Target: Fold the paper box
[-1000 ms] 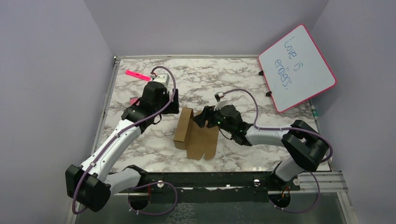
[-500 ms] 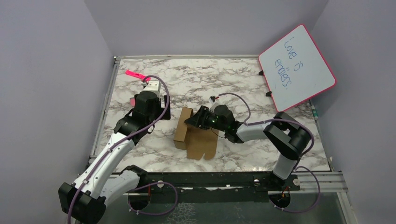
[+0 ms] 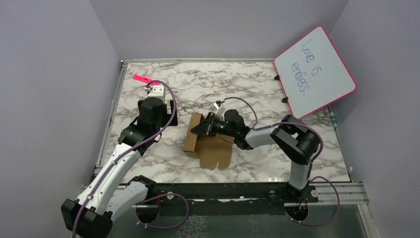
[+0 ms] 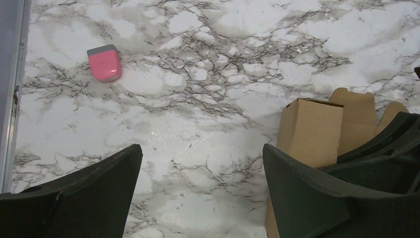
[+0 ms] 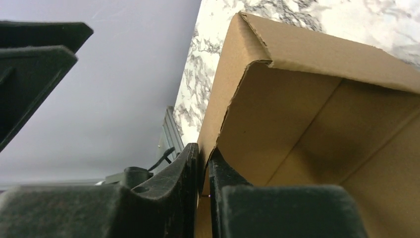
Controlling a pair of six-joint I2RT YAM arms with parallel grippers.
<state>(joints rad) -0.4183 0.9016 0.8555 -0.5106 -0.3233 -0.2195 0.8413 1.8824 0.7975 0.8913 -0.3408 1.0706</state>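
The paper box [image 3: 212,150] is plain brown cardboard in the middle of the table. Part of it is raised as an upright wall [image 3: 193,135] on its left and the rest lies as flat flaps. My right gripper [image 3: 201,130] reaches in from the right and is shut on the top edge of that wall. In the right wrist view the cardboard [image 5: 297,114] sits pinched between the two fingers [image 5: 204,148]. My left gripper [image 4: 200,148] hangs open over bare marble left of the box [image 4: 312,131], holding nothing. From above, the left gripper [image 3: 158,119] is apart from the box.
A pink-framed whiteboard [image 3: 314,72] leans at the back right. A pink marker [image 3: 141,78] lies at the back left and a pink eraser [image 4: 105,62] lies on the marble beyond my left gripper. A metal rail [image 3: 111,114] edges the table's left side.
My right gripper has moved left onto the box's upright wall and closed on it. My left arm has drawn back, away from the box.
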